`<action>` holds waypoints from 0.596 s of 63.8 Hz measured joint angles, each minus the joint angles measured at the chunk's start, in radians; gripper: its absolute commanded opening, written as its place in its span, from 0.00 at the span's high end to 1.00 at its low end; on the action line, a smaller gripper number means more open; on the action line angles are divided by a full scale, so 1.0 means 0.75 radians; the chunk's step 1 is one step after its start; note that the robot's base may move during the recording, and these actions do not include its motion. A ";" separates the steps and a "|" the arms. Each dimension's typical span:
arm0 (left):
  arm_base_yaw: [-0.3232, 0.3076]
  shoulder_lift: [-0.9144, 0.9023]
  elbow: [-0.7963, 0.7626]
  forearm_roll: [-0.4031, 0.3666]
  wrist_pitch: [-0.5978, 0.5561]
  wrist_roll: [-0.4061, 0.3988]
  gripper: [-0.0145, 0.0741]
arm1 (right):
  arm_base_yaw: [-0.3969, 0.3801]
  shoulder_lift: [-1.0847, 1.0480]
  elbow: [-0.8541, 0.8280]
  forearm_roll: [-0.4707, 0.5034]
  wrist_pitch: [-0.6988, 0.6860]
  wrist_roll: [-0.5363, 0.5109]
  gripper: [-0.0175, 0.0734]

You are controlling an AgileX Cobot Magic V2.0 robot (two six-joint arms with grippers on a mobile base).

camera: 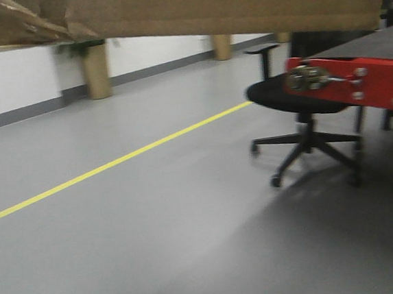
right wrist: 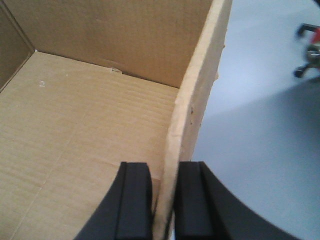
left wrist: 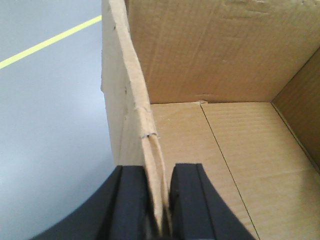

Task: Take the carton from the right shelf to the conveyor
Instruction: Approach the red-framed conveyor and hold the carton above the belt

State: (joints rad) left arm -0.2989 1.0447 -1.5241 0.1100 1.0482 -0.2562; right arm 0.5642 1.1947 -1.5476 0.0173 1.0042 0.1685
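- The left gripper point(left wrist: 159, 200) is clamped on the left wall of the carton point(left wrist: 130, 100), one pad inside and one outside. The wall's top edge looks frayed and split right at the pinch, so I'd worry about the cardboard peeling or buckling out of the hold.
- The carton is empty and open-topped. It hangs in the air across the top of the front view, resting on nothing. Only two thin walls carry it, so if the arms drift apart or squeeze together, it could tear or fold.
- The right gripper point(right wrist: 164, 200) is closed on the right wall in the same way. If one side lifts more than the other, the carton could tilt and slide out of one pinch.
- An office chair point(camera: 296, 104) stands just beside the conveyor's red end. The base or the carton might clip its armrest on the way in.
- The conveyor point(camera: 356, 81) lies to the right, and the carton sits short of its near edge. Let go too early, or with the carton overhanging that edge, and it drops to the floor.
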 measured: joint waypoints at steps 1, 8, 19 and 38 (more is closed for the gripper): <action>0.000 0.000 0.000 0.000 0.000 0.000 0.86 | 0.000 0.000 0.000 0.000 0.000 0.000 0.88; 0.000 0.000 0.000 0.000 0.000 0.000 0.86 | 0.000 0.000 0.000 0.000 0.000 0.000 0.88; 0.000 0.000 0.000 0.000 0.000 0.000 0.86 | 0.000 0.000 0.000 0.000 -0.002 0.000 0.88; 0.000 0.000 0.000 0.000 0.000 0.000 0.86 | 0.000 0.000 0.000 0.000 -0.002 0.000 0.88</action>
State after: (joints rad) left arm -0.2989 1.0447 -1.5241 0.1100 1.0482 -0.2562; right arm 0.5642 1.1947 -1.5476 0.0173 1.0025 0.1685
